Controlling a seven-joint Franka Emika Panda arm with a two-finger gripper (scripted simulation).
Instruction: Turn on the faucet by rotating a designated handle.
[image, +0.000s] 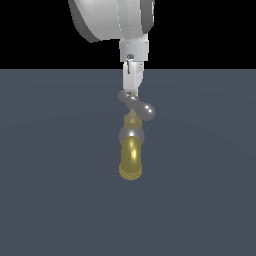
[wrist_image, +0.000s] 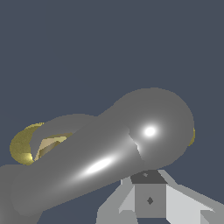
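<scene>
Small faucet (image: 131, 150) upright on the dark floor, gripper (image: 131, 92) right above, at the far arm of the handle (image: 140, 106). Fingers' state: cannot tell. Handle likely stiff, glossy, slippery; best pushed near a rounded bulb (wrist_image: 153, 127) for leverage, away from the brass stem.

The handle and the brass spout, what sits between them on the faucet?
In the exterior view, below the handle come a short brass stem and the round grey body, then the spout.
</scene>
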